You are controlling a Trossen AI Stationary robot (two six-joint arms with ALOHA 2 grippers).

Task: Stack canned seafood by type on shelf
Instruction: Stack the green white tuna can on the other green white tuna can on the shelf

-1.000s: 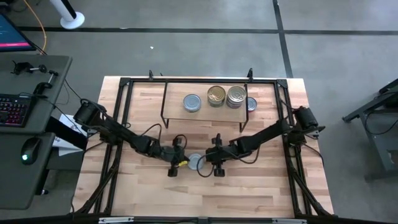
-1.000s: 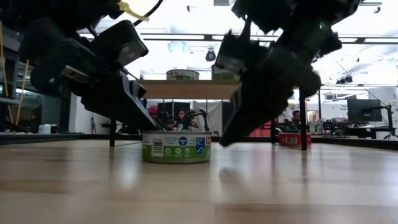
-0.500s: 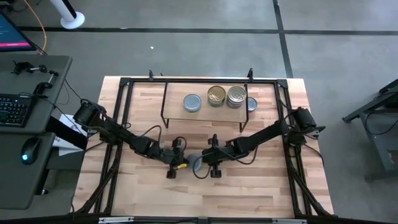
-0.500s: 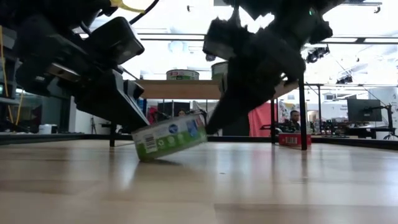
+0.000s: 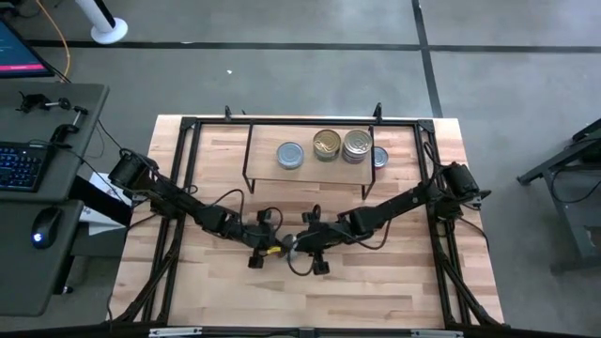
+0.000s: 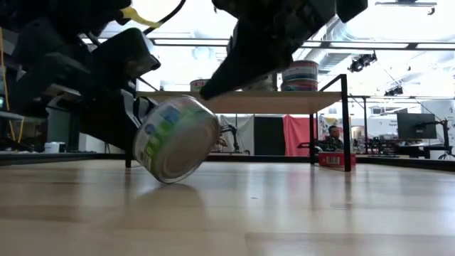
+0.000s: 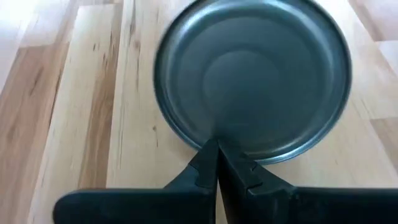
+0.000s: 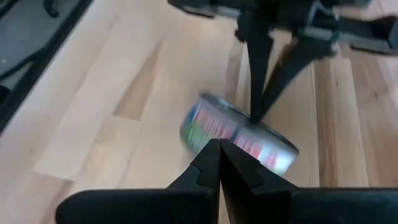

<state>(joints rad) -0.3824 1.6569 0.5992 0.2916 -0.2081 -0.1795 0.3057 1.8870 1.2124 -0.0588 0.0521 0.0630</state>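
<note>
One tin, with a green and white label and silver faces, stands tilted on its lower rim on the table between both grippers. My left gripper is shut, its tips at the tin's flat face. My right gripper is also shut and comes at the tin from the opposite side. In the high view the tin shows between the left gripper and the right gripper. The shelf carries a silver-topped tin, a gold-topped tin and another silver-topped one. My left gripper's shut fingertips press against the tin's flat face near its rim, coming slanted down from the table's left. The tin leans on edge, its lower rim on the table. My right gripper's shut fingertips meet the tin's labelled side wall from the table's right, near its raised edge.
Another small tin lies on the table by the shelf's right legs and shows as a red tin in the low view. A black frame runs around the table. Bare wood lies toward the near edge.
The tin lay flat on the table a second ago. Its right side has risen while its left rim stayed down, and it now stands steeply tilted. My right gripper has moved toward the table's left and upward against it. My left gripper has shifted slightly left.
</note>
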